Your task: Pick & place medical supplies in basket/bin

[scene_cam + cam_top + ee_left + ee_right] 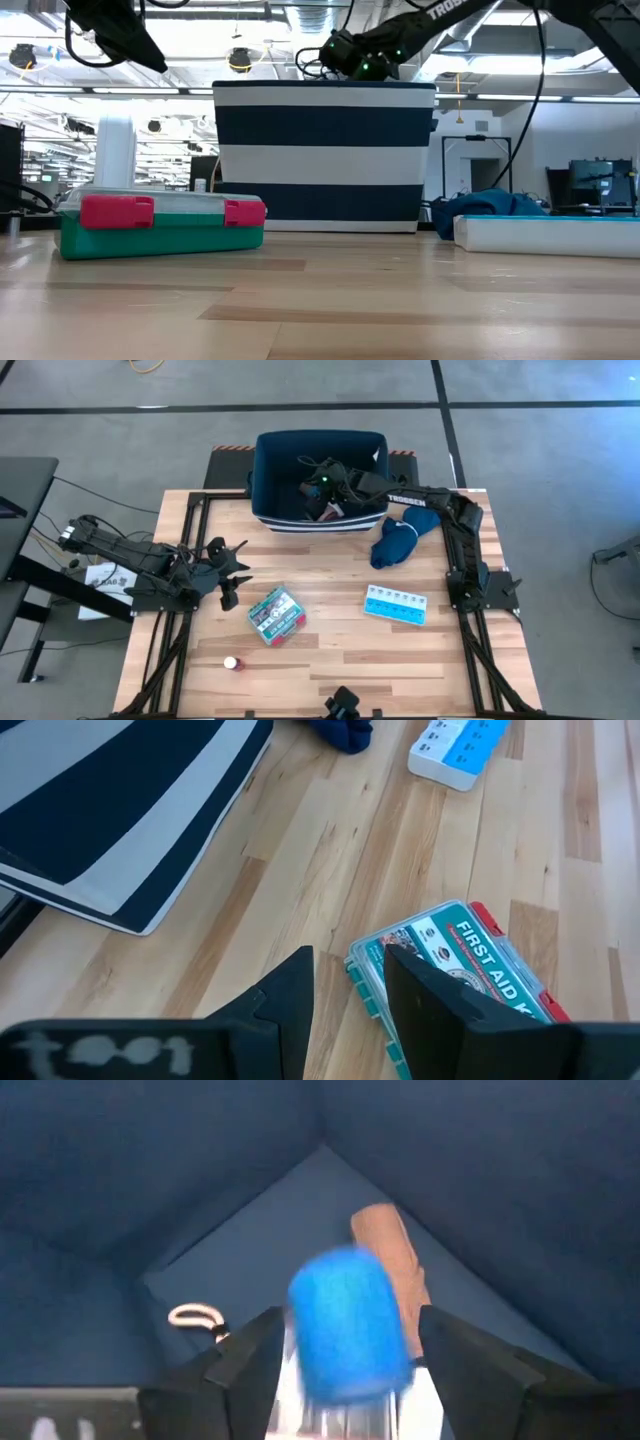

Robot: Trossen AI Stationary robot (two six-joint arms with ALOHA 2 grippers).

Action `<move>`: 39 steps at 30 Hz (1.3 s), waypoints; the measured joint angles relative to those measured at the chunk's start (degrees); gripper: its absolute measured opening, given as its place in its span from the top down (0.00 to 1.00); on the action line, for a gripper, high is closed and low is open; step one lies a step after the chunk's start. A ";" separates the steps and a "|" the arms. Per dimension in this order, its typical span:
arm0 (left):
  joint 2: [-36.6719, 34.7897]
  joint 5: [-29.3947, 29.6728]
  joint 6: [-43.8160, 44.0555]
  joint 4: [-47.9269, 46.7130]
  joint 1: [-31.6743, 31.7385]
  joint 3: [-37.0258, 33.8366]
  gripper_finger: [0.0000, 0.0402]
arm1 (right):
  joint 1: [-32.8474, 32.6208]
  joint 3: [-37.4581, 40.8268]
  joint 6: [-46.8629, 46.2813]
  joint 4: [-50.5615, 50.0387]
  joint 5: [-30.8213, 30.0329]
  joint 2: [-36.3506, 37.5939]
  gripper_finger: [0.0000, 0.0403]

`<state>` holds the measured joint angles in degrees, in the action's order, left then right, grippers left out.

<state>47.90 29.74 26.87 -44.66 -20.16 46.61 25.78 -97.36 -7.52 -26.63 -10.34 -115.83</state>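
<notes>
Right gripper (345, 1345) is over the bin (268, 470), reaching inside. Jaws are spread, and the blue cube (348, 1325) sits blurred between them with gaps either side, so it looks released. A brown bar (390, 1255) already lies on the bin floor.

Left on the table: first-aid box (276, 614), pill organizer (396, 604), tiny bottle (231, 662). I'd say roughly halfway.

Left gripper (348, 990) waits near the box, part open and empty.

Bin walls crowd the right arm, so lift straight out. The blue cloth (398, 540) lies beside the bin, and the table centre has room.
</notes>
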 joint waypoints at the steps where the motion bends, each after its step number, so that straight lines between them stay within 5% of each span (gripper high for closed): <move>1: 0.00 0.02 0.33 -0.01 0.00 0.00 0.72 | 0.00 -0.39 0.08 -0.64 -0.03 0.39 0.43; 12: 0.03 -0.48 1.52 0.24 -0.07 -0.01 0.72 | -3.25 -14.88 2.04 -4.29 -0.20 6.76 0.44; 20: 3.99 -2.49 4.37 1.12 -1.14 0.00 0.72 | -8.99 -17.71 2.15 -4.73 -0.19 11.13 0.44; 31: 22.38 -18.49 13.45 14.00 -1.60 1.68 0.72 | -17.88 -17.73 9.50 -4.68 -0.21 12.91 0.44; 39: 38.42 -21.55 13.76 14.67 -1.57 9.09 0.72 | -20.98 -17.71 14.00 -5.12 -1.39 12.56 0.44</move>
<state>86.32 8.18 40.63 -30.00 -21.74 55.70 4.80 -115.07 6.48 -31.75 -11.73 -103.26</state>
